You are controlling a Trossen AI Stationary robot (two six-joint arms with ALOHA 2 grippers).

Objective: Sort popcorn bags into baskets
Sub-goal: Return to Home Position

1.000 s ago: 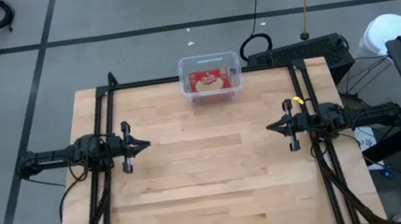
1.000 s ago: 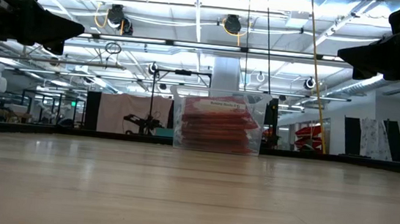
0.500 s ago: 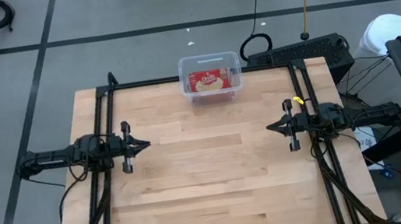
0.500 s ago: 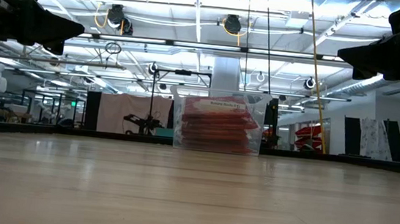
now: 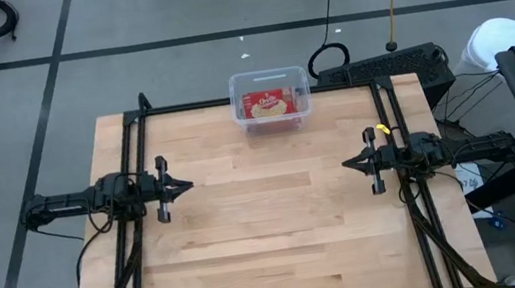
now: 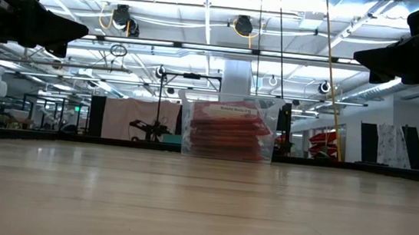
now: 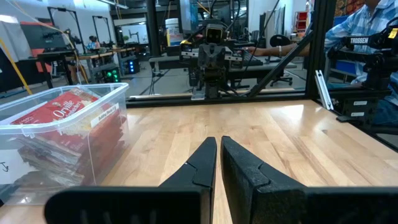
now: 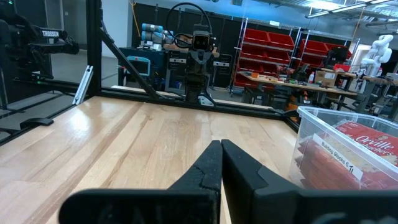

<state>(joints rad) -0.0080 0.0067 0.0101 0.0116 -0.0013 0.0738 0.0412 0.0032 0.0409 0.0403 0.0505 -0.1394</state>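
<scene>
Popcorn bags: the popcorn bags [image 5: 270, 104] are lying flat in a stack inside the tub. The top one is showing its red face with the cream oval upward. In the low view the pile is filling most of the tub's height.

Tub: the clear tub [image 5: 236, 107] is sitting at the far edge of the table, about midway between the two arms' sides. A white label strip is running along its long wall.

Table: the pale wooden table [image 5: 273, 253] is carrying the tub inside a black frame.

Left gripper: the left gripper [image 5: 187, 185] is hanging above the table's left side, well apart from the tub and pointing across at the other arm. Its fingers [image 7: 202, 165] are lying together with only a sliver between them, gripping nothing.

Right gripper: the right gripper [image 5: 347, 164] is hanging above the table's right side, facing the left one and equally well apart from the tub. Its fingers [image 8: 208, 167] are likewise drawn together and carrying nothing.

Beyond the table: in the left wrist view a person [image 7: 367, 25] in a light checked shirt is sitting behind another arm at the right edge.
</scene>
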